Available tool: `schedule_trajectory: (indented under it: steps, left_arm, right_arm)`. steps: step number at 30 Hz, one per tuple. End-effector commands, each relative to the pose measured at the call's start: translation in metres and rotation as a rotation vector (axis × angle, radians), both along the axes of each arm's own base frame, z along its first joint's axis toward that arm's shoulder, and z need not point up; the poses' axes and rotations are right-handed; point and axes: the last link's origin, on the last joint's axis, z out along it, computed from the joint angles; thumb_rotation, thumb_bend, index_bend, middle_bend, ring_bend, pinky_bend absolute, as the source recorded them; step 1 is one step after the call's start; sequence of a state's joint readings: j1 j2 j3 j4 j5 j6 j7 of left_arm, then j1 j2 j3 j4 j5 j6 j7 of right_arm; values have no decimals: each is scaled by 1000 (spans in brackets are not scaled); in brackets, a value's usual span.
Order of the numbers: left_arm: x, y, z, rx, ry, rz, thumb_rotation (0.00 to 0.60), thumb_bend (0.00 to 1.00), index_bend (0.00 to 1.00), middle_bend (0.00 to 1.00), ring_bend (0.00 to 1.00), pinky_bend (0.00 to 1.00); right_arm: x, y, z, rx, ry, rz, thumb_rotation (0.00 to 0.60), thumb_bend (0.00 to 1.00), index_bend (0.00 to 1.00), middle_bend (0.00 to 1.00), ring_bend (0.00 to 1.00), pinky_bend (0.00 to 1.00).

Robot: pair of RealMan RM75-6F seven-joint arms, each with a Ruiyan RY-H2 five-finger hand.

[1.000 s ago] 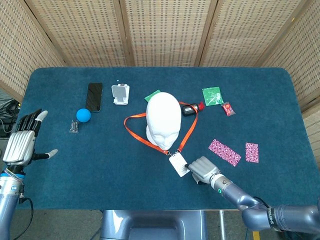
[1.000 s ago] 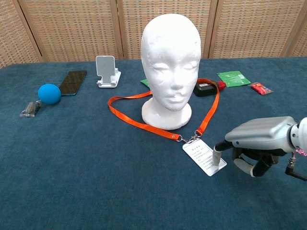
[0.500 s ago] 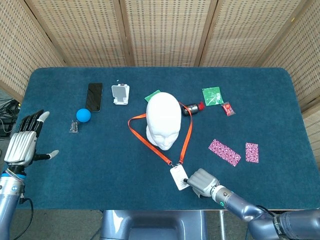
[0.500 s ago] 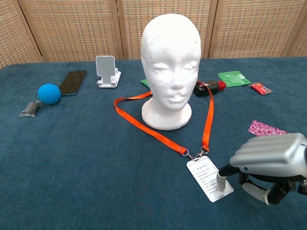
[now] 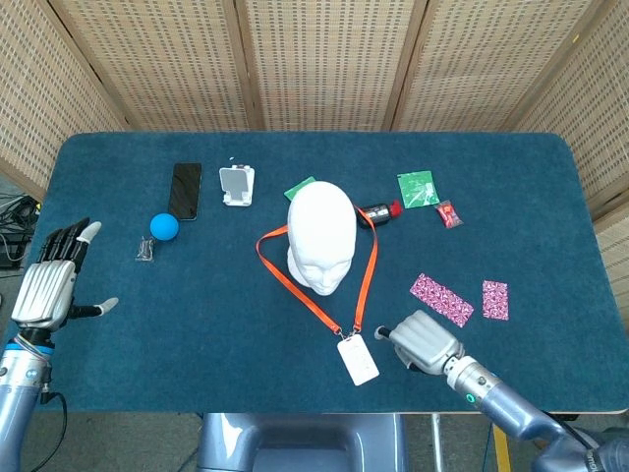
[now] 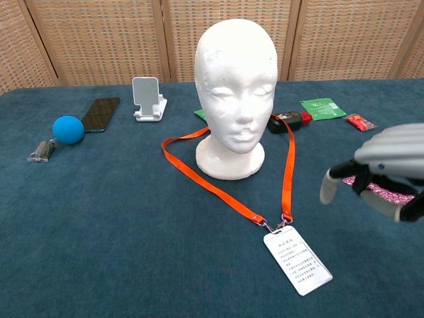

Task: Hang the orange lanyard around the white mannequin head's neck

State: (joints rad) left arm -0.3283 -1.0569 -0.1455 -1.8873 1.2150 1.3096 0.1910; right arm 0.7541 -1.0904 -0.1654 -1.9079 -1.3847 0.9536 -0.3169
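Observation:
The white mannequin head [image 5: 322,234] [image 6: 236,86] stands upright mid-table. The orange lanyard [image 5: 366,278] [image 6: 289,169] loops around its base and neck, with both straps running forward to a clip. A white badge card [image 5: 357,359] [image 6: 297,259] lies flat on the cloth at the strap's end. My right hand [image 5: 425,343] [image 6: 384,173] hovers to the right of the card, apart from it, fingers loosely spread and holding nothing. My left hand [image 5: 49,283] is at the table's left edge, fingers apart and empty; the chest view does not show it.
A blue ball [image 5: 163,227], a black phone [image 5: 185,190] and a white phone stand [image 5: 236,185] sit at the back left. A black and red device [image 5: 377,212], green packet [image 5: 417,188] and red wrapper [image 5: 448,213] lie behind the head. Two pink patterned packets [image 5: 441,299] lie at the right.
My right hand dragged the badge card toward the front edge, pulling the lanyard's straps straighter, then let go and lifted off to the right. The left hand barely moved.

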Motion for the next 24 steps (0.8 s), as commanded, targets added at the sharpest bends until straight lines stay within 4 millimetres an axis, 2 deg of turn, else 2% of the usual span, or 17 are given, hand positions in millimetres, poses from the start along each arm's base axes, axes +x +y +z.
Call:
schedule_trajectory:
  steps: [1, 6, 7, 8, 9, 10, 11, 12, 13, 14, 16, 24]
  left_arm:
    - [-3, -5, 1, 5, 2, -5, 600, 31, 0, 0, 0, 0]
    - [-9, -18, 2, 9, 4, -13, 600, 31, 0, 0, 0, 0]
    - [-10, -21, 3, 10, 2, -14, 600, 31, 0, 0, 0, 0]
    - [-11, -26, 3, 12, -1, -18, 600, 31, 0, 0, 0, 0]
    - [-13, -29, 3, 14, -2, -21, 600, 31, 0, 0, 0, 0]
    - [-13, -30, 3, 14, -3, -24, 600, 30, 0, 0, 0, 0]
    - [-15, -33, 3, 12, -3, -27, 600, 20, 0, 0, 0, 0]
    - [-17, -35, 3, 9, -4, -30, 600, 14, 0, 0, 0, 0]
    - [-20, -39, 3, 0, -5, -30, 596, 5, 0, 0, 0, 0]
    - [-23, -43, 4, -6, -3, -32, 591, 0, 0, 0, 0, 0]
    - [-27, -46, 6, -4, -3, -36, 583, 0, 0, 0, 0, 0]
    - [-35, -53, 12, 17, -11, -29, 575, 0, 0, 0, 0, 0]
  right_arm:
    - [-29, -6, 49, -155, -64, -43, 600, 895, 319, 766, 789, 964]
    - [-77, -6, 87, -359, -165, -101, 600, 890, 334, 765, 789, 963]
    - [-87, -5, 94, -405, -199, -116, 600, 875, 337, 762, 787, 960]
    - [-99, -2, 103, -467, -248, -131, 600, 817, 332, 754, 774, 943]
    - [-106, 0, 107, -500, -276, -132, 600, 726, 322, 739, 754, 917]
    - [-109, 2, 108, -515, -288, -131, 600, 509, 286, 679, 684, 834]
    - [-115, 4, 111, -543, -302, -140, 600, 263, 219, 558, 546, 676]
    - [-120, 7, 113, -557, -304, -149, 600, 131, 160, 444, 415, 530]
    - [-130, 13, 116, -571, -292, -183, 600, 19, 77, 250, 216, 291]
    - [-136, 19, 120, -582, -291, -215, 600, 0, 22, 100, 69, 110]
    - [-140, 24, 123, -591, -302, -232, 600, 0, 0, 1, 0, 0]
    - [-146, 37, 124, -649, -248, -202, 600, 0, 0, 0, 0, 0]
